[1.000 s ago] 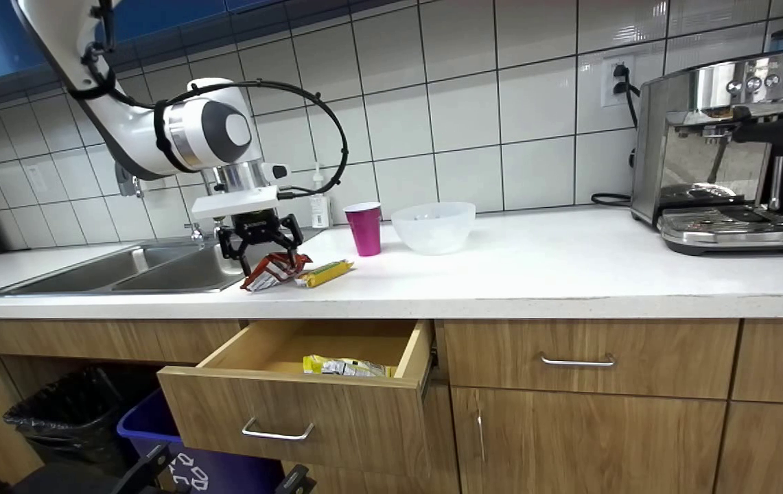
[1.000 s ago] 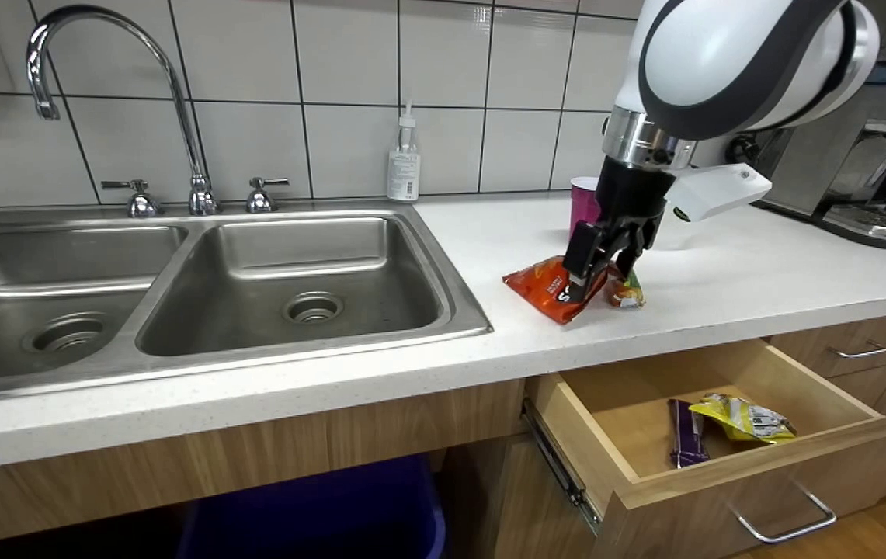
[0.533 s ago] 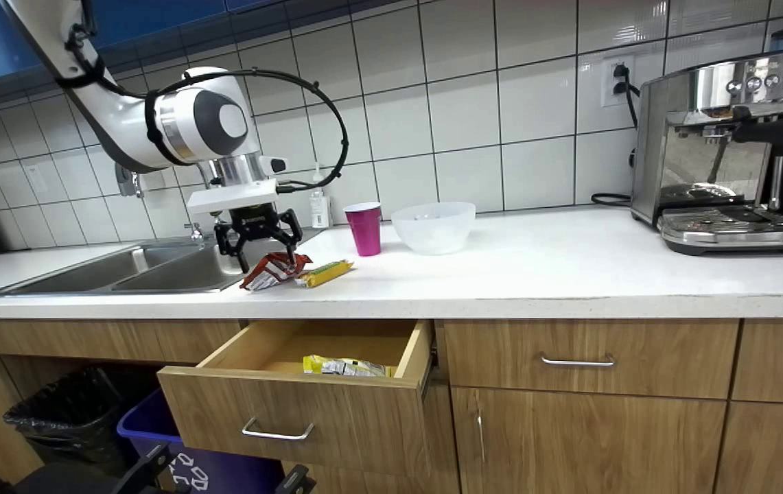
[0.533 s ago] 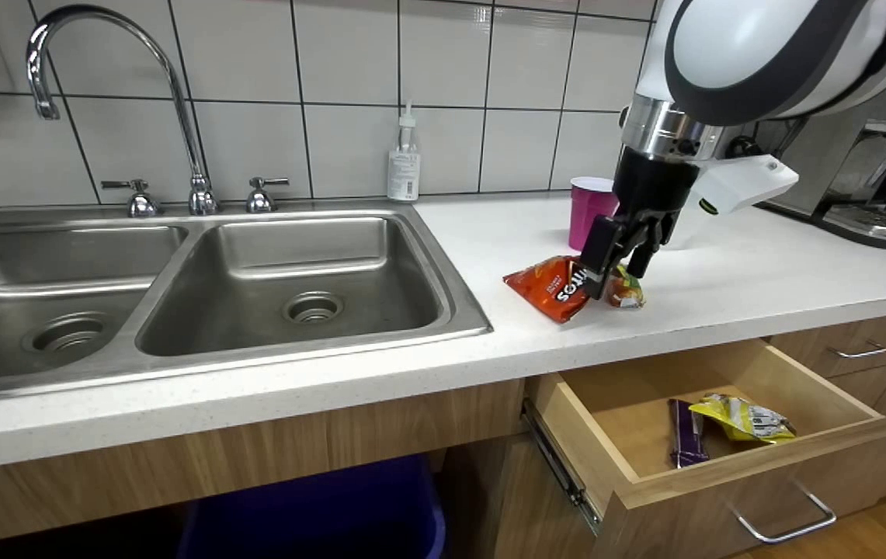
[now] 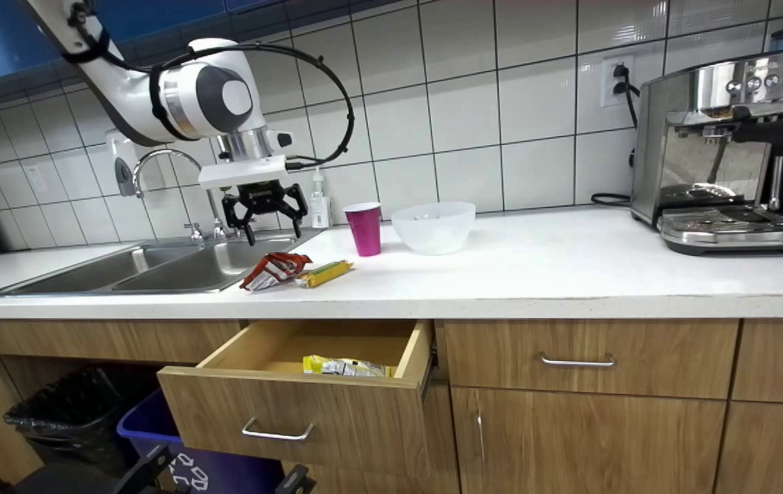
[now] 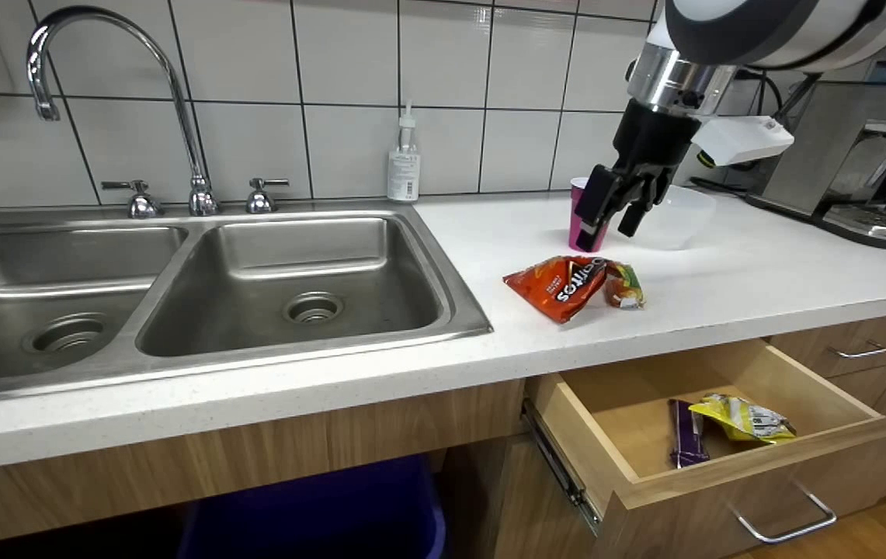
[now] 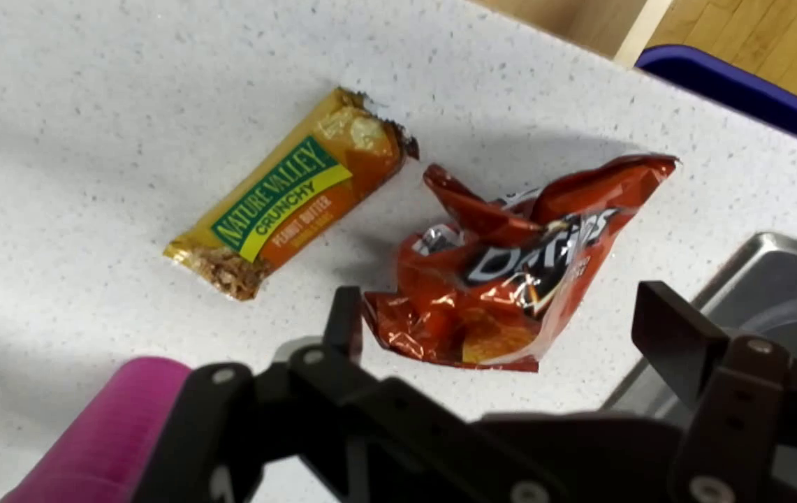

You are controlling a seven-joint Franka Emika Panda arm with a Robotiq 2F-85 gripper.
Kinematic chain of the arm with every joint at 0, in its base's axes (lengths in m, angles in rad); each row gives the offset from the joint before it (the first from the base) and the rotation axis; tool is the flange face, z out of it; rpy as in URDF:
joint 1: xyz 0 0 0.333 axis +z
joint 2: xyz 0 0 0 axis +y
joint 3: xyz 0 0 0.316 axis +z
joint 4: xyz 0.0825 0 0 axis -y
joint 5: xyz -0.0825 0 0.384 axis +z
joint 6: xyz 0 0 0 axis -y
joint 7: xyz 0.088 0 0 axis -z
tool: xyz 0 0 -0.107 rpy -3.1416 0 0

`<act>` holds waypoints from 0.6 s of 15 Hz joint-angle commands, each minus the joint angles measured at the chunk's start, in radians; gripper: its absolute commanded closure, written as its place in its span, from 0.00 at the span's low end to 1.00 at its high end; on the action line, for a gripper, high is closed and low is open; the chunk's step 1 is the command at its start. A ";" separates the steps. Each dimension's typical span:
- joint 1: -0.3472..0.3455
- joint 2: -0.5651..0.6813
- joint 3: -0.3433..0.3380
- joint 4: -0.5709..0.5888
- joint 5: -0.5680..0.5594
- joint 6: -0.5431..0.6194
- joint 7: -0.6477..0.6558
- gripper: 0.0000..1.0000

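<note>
My gripper [image 5: 274, 237] is open and empty above the counter, with a gap to everything below; it also shows in an exterior view [image 6: 607, 235] and the wrist view [image 7: 499, 307]. Nearest below is a crumpled red Doritos bag [image 7: 510, 279], lying near the sink in both exterior views [image 5: 273, 270] [image 6: 554, 287]. In the wrist view it appears between the fingers, nearer one finger. A yellow-green Nature Valley bar [image 7: 286, 195] lies beside the bag [image 5: 324, 273] [image 6: 626, 289]. A pink cup [image 5: 364, 230] stands behind, partly hidden by the gripper in an exterior view [image 6: 575, 221].
A translucent bowl [image 5: 434, 226] stands beside the cup. The steel double sink [image 6: 454, 310] adjoins the bag. Below, an open drawer [image 6: 769, 497] holds a yellow packet [image 6: 745, 418] and a purple wrapper [image 6: 689, 433]. An espresso machine [image 5: 720, 151], soap bottle [image 6: 404, 171] and blue bin [image 5: 219, 473] are around.
My gripper has risen from beside the red bag to well above it, staying open and empty. The bag and the bar have not moved.
</note>
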 commanded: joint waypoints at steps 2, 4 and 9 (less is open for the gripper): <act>-0.024 0.078 0.023 0.110 0.057 -0.011 -0.085 0.00; -0.029 0.119 0.031 0.150 0.062 -0.003 -0.116 0.00; -0.055 0.220 0.081 0.239 0.078 0.003 -0.208 0.00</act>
